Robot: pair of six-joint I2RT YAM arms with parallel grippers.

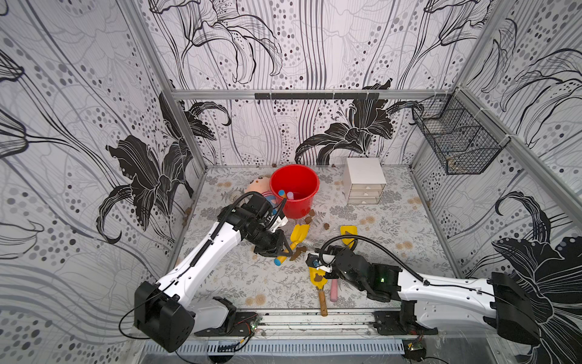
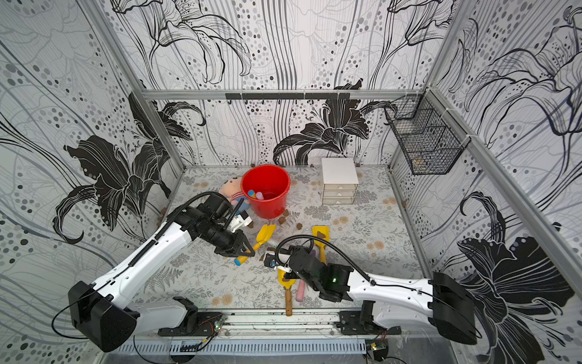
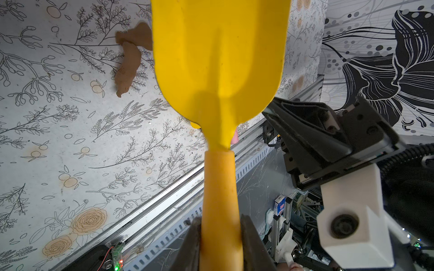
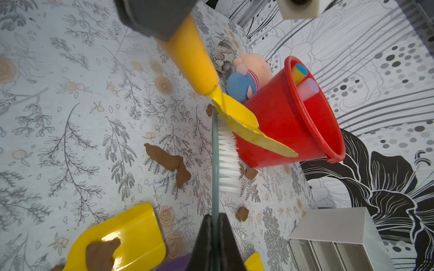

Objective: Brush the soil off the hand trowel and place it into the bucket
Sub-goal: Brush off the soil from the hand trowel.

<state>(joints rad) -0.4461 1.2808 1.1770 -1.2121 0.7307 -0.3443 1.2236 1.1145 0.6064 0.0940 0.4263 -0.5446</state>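
My left gripper (image 1: 285,250) (image 3: 220,225) is shut on the orange handle of a yellow hand trowel (image 1: 299,233) (image 2: 266,233) (image 3: 218,58), holding it well above the mat in front of the red bucket (image 1: 299,208) (image 2: 271,209) (image 4: 281,122). The blade face in the left wrist view carries no soil. My right gripper (image 1: 326,252) (image 4: 215,218) is shut on a brush's thin teal handle, and the white bristles (image 4: 226,159) (image 1: 308,243) rest against the blade's edge. Brown soil clumps (image 4: 164,157) (image 3: 128,65) (image 1: 299,252) lie on the mat below.
Two more yellow trowels with soil lie near the right arm (image 1: 348,233) (image 1: 318,277). Beside them is a pink handle (image 1: 333,290). A plush toy (image 1: 258,186) leans on the bucket, which holds two handles. A white drawer box (image 1: 365,181) stands behind; a wire basket (image 1: 456,141) hangs on the right wall.
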